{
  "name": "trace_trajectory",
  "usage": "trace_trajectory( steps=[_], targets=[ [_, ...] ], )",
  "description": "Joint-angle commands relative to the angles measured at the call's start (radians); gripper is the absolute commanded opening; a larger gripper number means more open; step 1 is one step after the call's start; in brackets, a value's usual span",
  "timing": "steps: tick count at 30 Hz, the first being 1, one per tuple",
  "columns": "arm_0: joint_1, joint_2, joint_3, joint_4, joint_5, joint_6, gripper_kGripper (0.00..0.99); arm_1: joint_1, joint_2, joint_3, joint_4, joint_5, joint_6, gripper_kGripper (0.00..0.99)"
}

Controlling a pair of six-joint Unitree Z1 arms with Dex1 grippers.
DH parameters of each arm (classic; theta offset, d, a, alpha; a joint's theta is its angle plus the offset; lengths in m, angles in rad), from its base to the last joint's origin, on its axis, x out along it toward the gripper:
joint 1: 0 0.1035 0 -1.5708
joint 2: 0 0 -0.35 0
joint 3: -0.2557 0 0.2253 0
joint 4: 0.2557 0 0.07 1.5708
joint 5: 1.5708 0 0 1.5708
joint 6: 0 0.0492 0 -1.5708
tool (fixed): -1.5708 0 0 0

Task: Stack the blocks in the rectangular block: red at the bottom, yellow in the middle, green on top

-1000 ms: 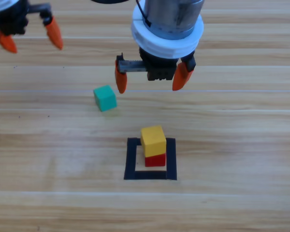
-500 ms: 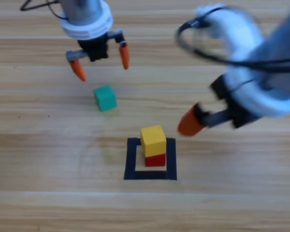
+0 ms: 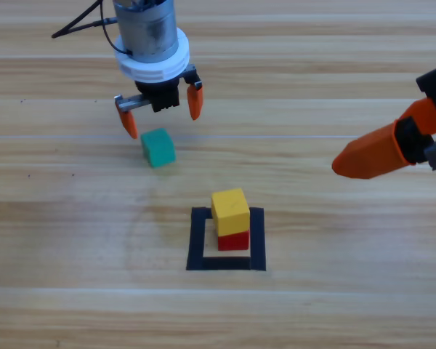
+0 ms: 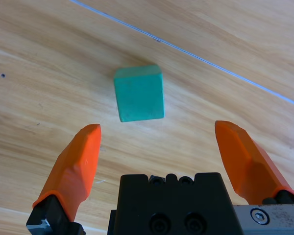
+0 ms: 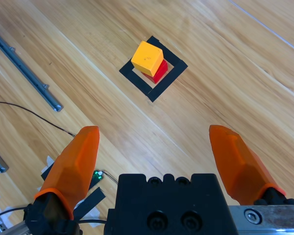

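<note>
While the high view is showing part of the wooden table, the left gripper is hanging over the upper left with its two orange jaws spread wide and holding nothing, just above the teal-green cube, which is sitting alone on the wood up and to the left of the black tape square. Inside that square the yellow cube is sitting on the red cube, hiding all but one red face. At the right edge the right gripper is showing as little more than one orange jaw, the rest being cut off, so its opening is not readable here. The left wrist view is giving what the high view cannot: the teal-green cube is lying ahead of the left gripper, beyond the wide-open jaw tips and touching neither of them. The right wrist view is showing the right gripper spread wide and empty, high over the table, with the yellow cube on the red cube inside the black tape square well ahead of it; it is also taking in a metal bar and thin cable off to the left that the high view is leaving out.
</note>
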Motion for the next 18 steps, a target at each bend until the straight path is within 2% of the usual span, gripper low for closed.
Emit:
trace_trajectory(
  steps=[1, 18],
  targets=[
    [-0.007, 0.095, -0.023, 0.017, 0.024, -0.053, 0.99, -0.031, -0.037, 0.046, -0.013, -0.001, -0.014, 0.99],
    [0.011, 0.167, -0.05, 0.026, 0.007, -0.084, 0.988, -0.031, -0.036, 0.077, -0.038, 0.007, -0.022, 0.99]
  ],
)
